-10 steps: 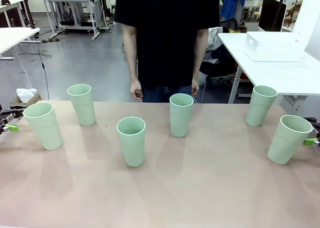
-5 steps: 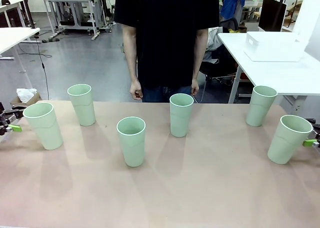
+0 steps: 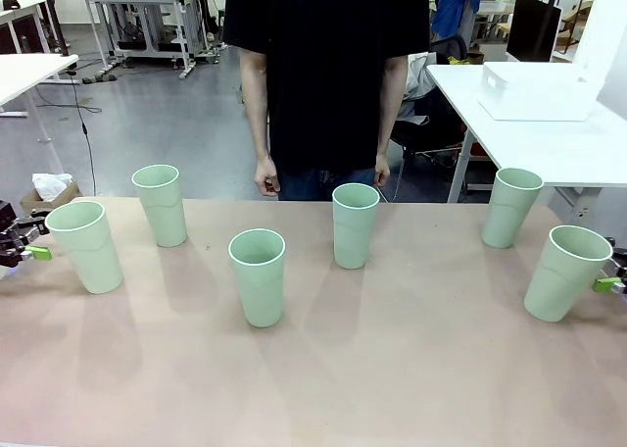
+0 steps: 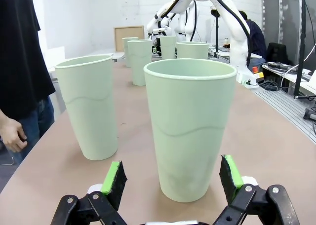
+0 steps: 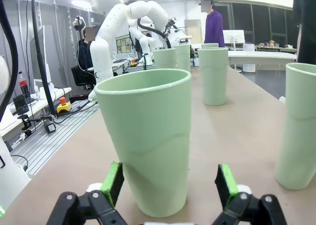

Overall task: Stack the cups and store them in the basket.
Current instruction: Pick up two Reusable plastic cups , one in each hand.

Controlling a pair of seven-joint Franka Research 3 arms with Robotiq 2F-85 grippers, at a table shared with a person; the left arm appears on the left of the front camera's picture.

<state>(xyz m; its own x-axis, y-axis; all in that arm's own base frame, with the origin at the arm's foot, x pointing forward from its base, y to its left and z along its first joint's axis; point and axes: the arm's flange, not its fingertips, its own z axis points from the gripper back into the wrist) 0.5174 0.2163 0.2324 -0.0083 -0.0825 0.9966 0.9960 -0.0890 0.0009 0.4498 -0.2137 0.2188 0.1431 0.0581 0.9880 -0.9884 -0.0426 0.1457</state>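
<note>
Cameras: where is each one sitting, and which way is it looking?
Front: between the arms, facing across the table at the person; left hand and right hand peek in at the edges.
Left wrist: on the left arm, facing along the row from the leftmost cup; its pads show.
Right wrist: on the right arm, facing the other way from the rightmost cup; its pads show.
Shared: both wrist views see the same row.

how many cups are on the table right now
6, all upright on the table: far-left cup, back-left cup, front-middle cup, back-middle cup, back-right cup, far-right cup. None seems hidden.
</note>
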